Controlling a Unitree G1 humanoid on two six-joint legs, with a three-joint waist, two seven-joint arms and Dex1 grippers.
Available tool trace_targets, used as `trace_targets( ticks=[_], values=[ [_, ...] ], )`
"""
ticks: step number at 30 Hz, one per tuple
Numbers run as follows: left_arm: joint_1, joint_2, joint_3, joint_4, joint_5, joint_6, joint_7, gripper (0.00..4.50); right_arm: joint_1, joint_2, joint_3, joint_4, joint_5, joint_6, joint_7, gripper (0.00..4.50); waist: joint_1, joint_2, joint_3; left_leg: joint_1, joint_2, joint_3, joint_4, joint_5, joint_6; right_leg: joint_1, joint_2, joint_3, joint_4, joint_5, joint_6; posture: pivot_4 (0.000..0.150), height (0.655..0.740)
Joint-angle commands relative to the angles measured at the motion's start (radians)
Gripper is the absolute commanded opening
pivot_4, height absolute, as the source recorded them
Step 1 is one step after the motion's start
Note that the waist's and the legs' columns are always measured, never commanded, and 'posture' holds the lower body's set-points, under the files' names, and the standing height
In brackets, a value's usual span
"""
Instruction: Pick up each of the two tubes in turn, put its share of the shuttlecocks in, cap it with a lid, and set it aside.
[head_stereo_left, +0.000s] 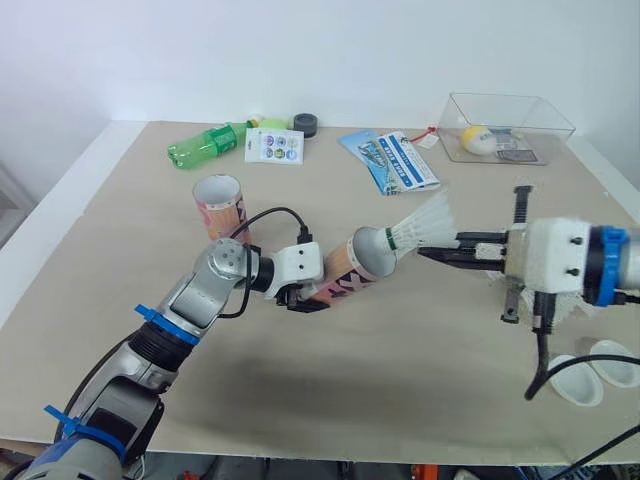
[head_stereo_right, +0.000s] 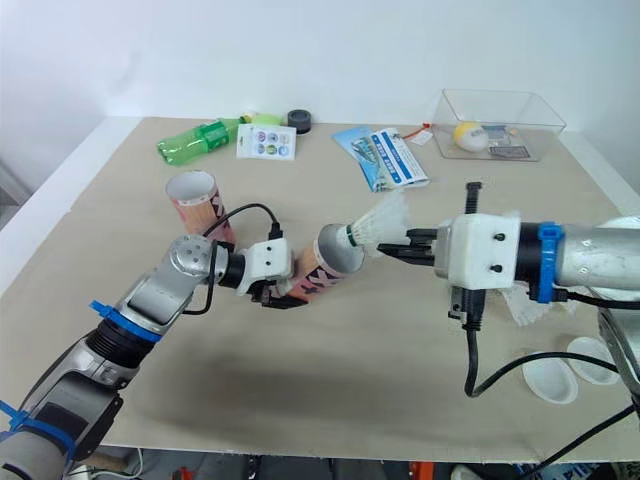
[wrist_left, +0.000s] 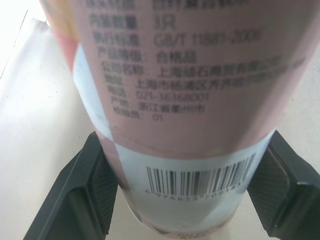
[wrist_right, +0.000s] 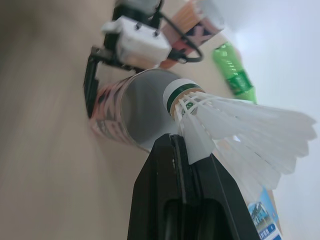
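Step in hand: loading the first tube. The left gripper (head_stereo_left: 300, 297) is clamped on the tilted tube (head_stereo_left: 350, 268) near its base, open mouth facing right. The right gripper (head_stereo_left: 440, 250) pinches a shuttlecock (head_stereo_left: 420, 228) by its feathers, cork at the mouth. The next move probably calls for a straight push along the tube's axis. The second tube (head_stereo_left: 220, 205) stands upright behind, uncapped.

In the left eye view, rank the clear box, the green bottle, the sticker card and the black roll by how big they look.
Largest: clear box.
Next: green bottle and sticker card, too alike to rank; the bottle is longer, the card broader.
Smallest: black roll.
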Motion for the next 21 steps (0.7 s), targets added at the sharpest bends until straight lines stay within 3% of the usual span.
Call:
trace_targets(
  ticks=[1,6,10,11,16,18,21],
  values=[
    [0.011,-0.013,-0.019,-0.049,-0.011,0.033,-0.004,2.97,-0.094,-0.008,0.072,0.09,-0.084,-0.129,0.089,0.09,0.0,0.0,0.0,0.0,0.0,0.0,0.0,0.0,0.0,0.0,0.0,0.0,0.0,0.0,0.0,0.15,0.74],
    [0.02,-0.017,-0.016,-0.07,-0.007,0.061,0.016,2.97,-0.19,0.039,0.166,0.18,-0.147,-0.223,0.149,0.09,0.0,0.0,0.0,0.0,0.0,0.0,-0.001,0.0,0.0,-0.001,0.0,0.0,0.0,0.001,0.003,0.15,0.74],
    [0.035,-0.014,-0.013,-0.091,-0.009,0.08,0.03,2.97,-0.246,0.084,0.221,0.202,-0.171,-0.262,0.185,1.38,0.0,0.0,0.0,0.0,0.0,-0.001,-0.001,0.0,0.0,-0.001,0.0,0.0,0.0,0.002,0.003,0.15,0.74],
    [0.038,-0.012,-0.012,-0.096,-0.009,0.087,0.032,2.97,-0.263,0.094,0.228,0.21,-0.178,-0.282,0.191,2.01,0.0,0.001,0.0,0.0,0.0,-0.001,-0.001,0.0,0.0,-0.001,0.0,0.0,0.0,0.002,0.003,0.15,0.74],
    [0.051,0.0,-0.005,-0.112,-0.009,0.107,0.049,2.97,-0.305,0.124,0.213,0.213,-0.12,-0.23,0.199,4.31,0.0,0.001,0.0,0.0,0.0,-0.001,-0.001,0.0,0.0,-0.001,0.0,0.0,0.0,0.002,0.003,0.15,0.74],
    [0.055,0.004,0.0,-0.114,-0.012,0.114,0.054,2.97,-0.305,0.144,0.178,0.198,-0.045,-0.125,0.161,4.41,0.0,0.001,0.0,0.0,0.001,-0.001,-0.001,0.0,0.0,-0.001,0.001,-0.001,0.0,0.002,0.003,0.15,0.74],
    [0.069,0.022,0.005,-0.126,-0.015,0.12,0.056,2.97,-0.277,0.173,0.063,0.248,0.076,0.183,-0.01,4.41,0.0,0.001,0.0,0.0,0.001,-0.001,-0.001,0.0,0.0,-0.001,0.001,-0.001,0.001,0.002,0.002,0.15,0.74]
  ],
)
